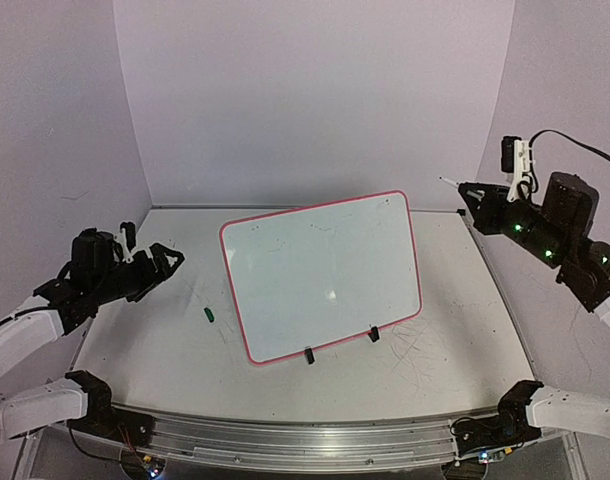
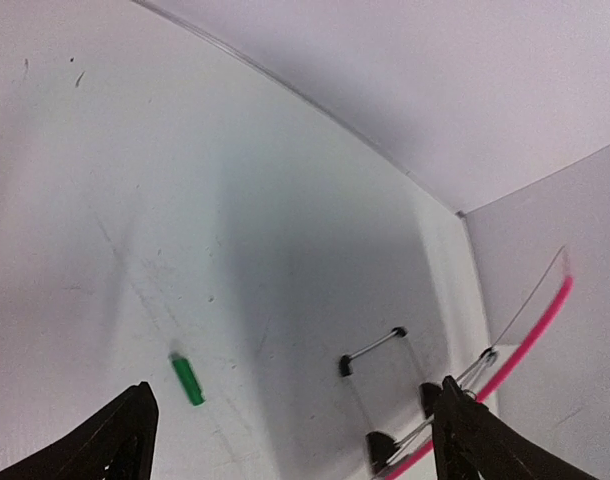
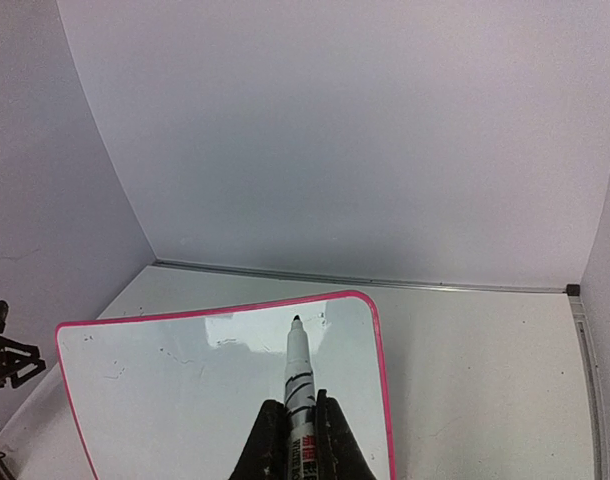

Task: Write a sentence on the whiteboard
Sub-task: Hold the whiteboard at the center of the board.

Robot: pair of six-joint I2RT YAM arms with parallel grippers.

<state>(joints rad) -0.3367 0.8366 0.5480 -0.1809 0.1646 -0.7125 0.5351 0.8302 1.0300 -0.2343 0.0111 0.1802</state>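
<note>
From the right wrist, the whiteboard (image 3: 185,390) runs off the bottom edge at 6 o'clock, and its faint marks (image 3: 170,353) are too small to read. The lower barrel of the marker (image 3: 297,370) is hidden inside the right claw (image 3: 300,408); its label is illegible. At 9 o'clock of the board, a green piece (image 1: 210,315) on the counter (image 1: 135,350) is too small to identify.

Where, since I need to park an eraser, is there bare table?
Widest bare table: near-left, between cap, board and rail. Also right of the board, over grey scribbles. Tighter: left pincer near the cap; right pincer with marker over the back-right corner.
</note>
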